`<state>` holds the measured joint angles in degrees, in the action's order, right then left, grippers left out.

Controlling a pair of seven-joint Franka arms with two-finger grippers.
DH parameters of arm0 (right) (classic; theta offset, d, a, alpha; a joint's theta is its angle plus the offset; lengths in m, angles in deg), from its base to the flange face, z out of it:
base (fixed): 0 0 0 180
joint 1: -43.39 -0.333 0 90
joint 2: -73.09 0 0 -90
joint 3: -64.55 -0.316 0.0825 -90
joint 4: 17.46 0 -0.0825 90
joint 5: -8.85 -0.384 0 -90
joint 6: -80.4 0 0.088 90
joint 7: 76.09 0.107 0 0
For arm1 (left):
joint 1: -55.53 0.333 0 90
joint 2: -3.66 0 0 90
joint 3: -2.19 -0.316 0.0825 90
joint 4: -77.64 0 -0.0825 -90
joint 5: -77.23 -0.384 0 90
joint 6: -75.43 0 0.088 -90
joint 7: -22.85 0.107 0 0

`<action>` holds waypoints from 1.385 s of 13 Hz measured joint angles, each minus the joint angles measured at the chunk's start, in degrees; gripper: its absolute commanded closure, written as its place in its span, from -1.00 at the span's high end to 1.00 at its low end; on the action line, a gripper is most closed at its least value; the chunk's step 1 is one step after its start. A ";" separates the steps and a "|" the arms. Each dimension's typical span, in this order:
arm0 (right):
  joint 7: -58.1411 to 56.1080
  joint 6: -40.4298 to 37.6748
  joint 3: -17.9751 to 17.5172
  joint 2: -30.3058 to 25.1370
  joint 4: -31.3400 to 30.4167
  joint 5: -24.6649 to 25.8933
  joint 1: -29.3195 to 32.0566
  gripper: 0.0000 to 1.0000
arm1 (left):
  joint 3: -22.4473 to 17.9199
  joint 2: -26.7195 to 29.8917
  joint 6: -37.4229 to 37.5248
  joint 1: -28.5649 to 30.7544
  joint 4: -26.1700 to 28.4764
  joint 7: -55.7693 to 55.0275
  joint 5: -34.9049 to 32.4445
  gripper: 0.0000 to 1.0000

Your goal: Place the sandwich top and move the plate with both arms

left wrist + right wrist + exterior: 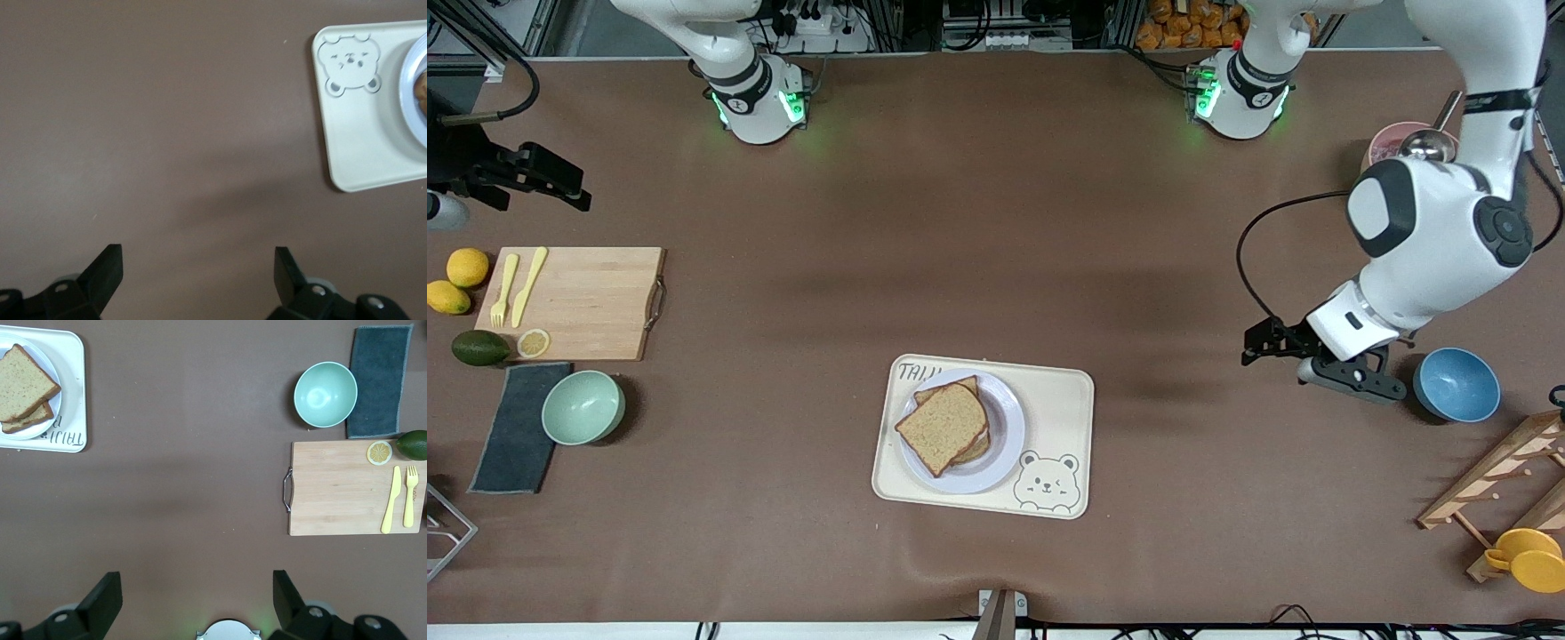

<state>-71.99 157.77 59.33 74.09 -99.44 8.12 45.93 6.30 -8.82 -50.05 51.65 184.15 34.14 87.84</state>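
The sandwich top (943,427), a brown wholemeal slice, lies skewed on a lower bread slice on the pale plate (1005,436). The plate sits on the cream bear-print tray (1063,400), mid-table near the front camera. My left gripper (1263,345) is open and empty, above bare table between the tray and the blue bowl (1458,384). Its wrist view shows the open gripper (199,257), the tray (360,133) and the plate's rim (410,87). My right gripper (197,583) is open and empty, high over the table by its base. Its view shows the sandwich top (23,383) and the plate (30,433).
Toward the right arm's end are a cutting board (583,302) with yellow fork and knife, two lemons, an avocado, a mint bowl (583,407) and a dark cloth (516,427). Toward the left arm's end are a wooden rack (1503,471), a yellow cup (1529,558) and a pink cup (1396,142).
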 measured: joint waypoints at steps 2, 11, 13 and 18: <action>0.00 0.00 0.14 0.00 -0.04 0.00 0.00 1.00 | -0.56 2.23 11.07 0.09 -4.70 -5.58 -4.50 1.00; 0.00 0.01 0.31 0.00 -0.13 -0.01 -0.04 1.00 | 0.35 16.04 27.49 0.16 -10.25 -16.38 -10.29 1.00; 0.00 0.02 0.33 0.00 -0.13 -0.01 -0.05 1.00 | 0.69 17.12 29.27 -0.20 -10.24 -15.82 -11.66 1.00; 0.00 0.01 0.34 0.00 -0.13 -0.01 -0.08 1.00 | 0.39 17.33 35.22 -0.31 -12.44 -15.82 -11.72 1.00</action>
<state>-71.99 157.79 59.67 74.09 -99.57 8.11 45.86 6.69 8.51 -14.83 51.35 171.71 18.32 76.12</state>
